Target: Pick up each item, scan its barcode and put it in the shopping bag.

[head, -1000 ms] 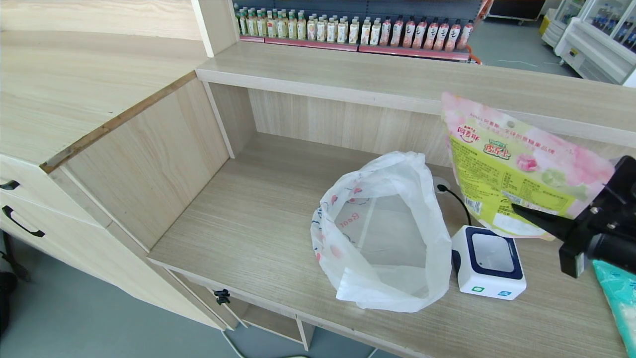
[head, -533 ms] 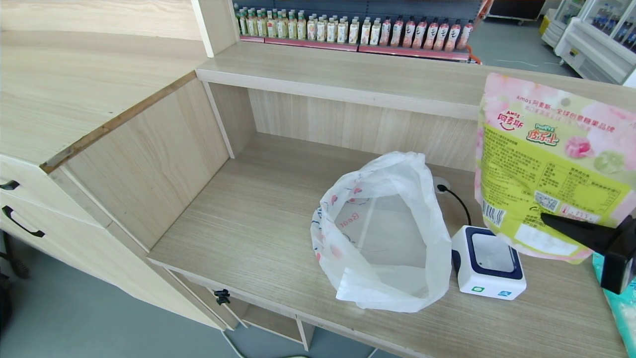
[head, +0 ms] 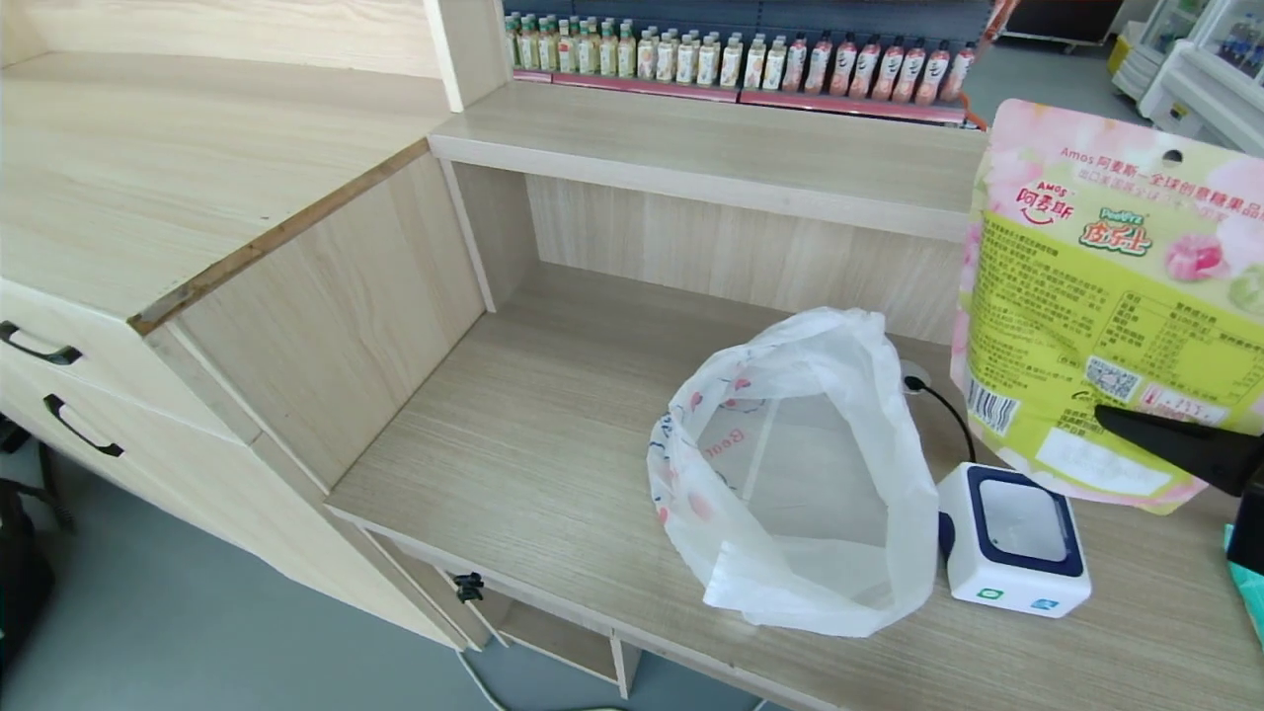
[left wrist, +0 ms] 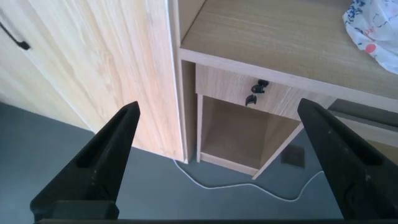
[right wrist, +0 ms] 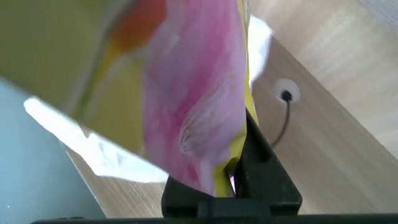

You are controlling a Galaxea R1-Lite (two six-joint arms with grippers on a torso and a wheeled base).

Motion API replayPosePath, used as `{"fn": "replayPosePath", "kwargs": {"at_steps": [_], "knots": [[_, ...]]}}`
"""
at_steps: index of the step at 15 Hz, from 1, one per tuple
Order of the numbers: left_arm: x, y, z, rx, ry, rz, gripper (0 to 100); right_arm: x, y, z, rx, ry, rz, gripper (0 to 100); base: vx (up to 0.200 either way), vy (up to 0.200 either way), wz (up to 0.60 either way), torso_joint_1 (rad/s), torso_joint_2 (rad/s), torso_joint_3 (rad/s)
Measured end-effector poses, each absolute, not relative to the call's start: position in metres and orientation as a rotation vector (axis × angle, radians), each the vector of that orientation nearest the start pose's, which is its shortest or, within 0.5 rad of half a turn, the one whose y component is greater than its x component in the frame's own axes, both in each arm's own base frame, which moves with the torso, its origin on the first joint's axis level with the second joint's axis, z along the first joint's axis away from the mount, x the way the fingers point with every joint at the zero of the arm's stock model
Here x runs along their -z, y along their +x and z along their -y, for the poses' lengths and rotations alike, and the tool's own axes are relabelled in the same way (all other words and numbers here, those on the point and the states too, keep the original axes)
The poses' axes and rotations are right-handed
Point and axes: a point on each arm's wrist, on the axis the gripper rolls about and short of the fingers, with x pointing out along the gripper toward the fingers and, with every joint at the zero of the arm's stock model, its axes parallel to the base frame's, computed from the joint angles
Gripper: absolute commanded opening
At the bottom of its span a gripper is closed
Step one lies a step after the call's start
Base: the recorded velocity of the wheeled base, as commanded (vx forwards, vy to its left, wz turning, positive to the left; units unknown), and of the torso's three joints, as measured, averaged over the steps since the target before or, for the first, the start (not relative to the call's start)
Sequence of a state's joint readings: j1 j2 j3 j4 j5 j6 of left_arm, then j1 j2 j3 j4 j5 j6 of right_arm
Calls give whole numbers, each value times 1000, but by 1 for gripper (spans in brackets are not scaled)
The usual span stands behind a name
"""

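The pouch [head: 1106,316] has swung upright above the scanner [head: 1017,538], the right tool [head: 1116,423] clamping its lower edge so the barcode corner hangs nearest the scanner, likely for scanning, the bag [head: 800,494] gaping just beside the scanner, the left tool [left wrist: 230,155] spread wide, empty.

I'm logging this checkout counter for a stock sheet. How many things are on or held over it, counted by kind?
Snack pouch: 1
Shopping bag: 1
Barcode scanner: 1
Teal packet, partly cut off: 1
Total: 4
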State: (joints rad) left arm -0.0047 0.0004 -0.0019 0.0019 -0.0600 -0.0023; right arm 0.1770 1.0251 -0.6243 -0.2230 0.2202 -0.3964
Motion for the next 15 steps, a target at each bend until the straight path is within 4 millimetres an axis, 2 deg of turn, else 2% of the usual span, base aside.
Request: {"fn": "replayPosePath", "kwargs": {"at_steps": [2,7,11,15], "knots": [[-76,-23,1,65,-3,0,100,-239,134,-31,-443,-387,-101,0,0,0,600,2,0,5],[-76,-23,1,65,-3,-2,100,-223,154,-34,-440,-361,-151,0,0,0,0,0,0,0],[-76,-23,1,65,-2,0,100,-196,179,-32,-401,-261,-237,0,0,0,0,0,0,0],[-76,-23,1,64,-3,-1,100,-171,191,-28,-374,-250,-245,0,0,0,0,0,0,0]]}}
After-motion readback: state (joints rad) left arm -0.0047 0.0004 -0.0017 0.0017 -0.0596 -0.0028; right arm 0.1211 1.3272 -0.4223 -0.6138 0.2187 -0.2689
